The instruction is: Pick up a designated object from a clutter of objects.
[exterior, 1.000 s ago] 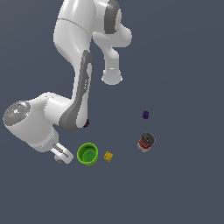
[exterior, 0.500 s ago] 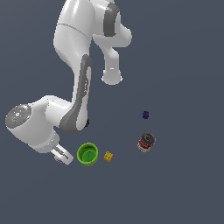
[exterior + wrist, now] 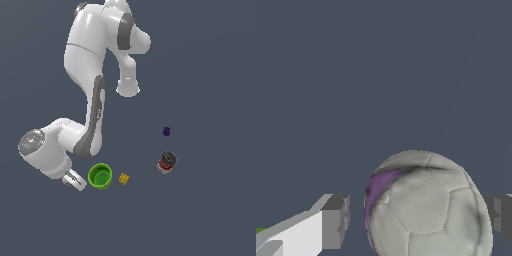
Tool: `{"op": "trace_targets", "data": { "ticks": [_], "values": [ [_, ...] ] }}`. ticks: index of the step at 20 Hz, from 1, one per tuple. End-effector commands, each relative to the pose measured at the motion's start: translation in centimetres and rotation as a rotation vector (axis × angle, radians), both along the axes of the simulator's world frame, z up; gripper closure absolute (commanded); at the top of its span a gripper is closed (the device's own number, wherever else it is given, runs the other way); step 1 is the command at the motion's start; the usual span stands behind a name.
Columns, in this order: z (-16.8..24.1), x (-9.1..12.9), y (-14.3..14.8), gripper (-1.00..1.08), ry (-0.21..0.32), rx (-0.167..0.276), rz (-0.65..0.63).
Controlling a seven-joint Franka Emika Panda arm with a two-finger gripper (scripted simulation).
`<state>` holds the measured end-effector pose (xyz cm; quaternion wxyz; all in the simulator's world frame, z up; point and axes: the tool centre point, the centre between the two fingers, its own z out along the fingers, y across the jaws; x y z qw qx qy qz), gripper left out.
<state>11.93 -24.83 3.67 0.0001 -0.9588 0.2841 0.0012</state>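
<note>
Whitish-grey rounded ball with a purple streak [image 3: 426, 205] sits between my spread gripper [image 3: 418, 220] fingers [image 3: 333, 220], ungrasped; closing off-centre could squirt it sideways toward the green cup [image 3: 100, 175].

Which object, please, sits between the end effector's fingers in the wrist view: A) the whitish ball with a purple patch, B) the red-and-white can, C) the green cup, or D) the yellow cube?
A: the whitish ball with a purple patch fills the gap between the two grey fingers.
</note>
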Motion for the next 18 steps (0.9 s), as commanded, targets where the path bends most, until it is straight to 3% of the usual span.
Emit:
{"op": "trace_targets", "data": {
  "ticks": [1,2,3,18],
  "values": [
    [-0.05,0.14,-0.06,-0.92,-0.002,-0.001,0.000],
    [-0.02,0.15,-0.06,-0.92,-0.002,-0.001,0.000],
    [-0.02,0.15,-0.06,1.08,-0.002,-0.001,0.000],
    [0.34,0.07,0.50,1.08,-0.001,0.000,0.000]
  ]
}}
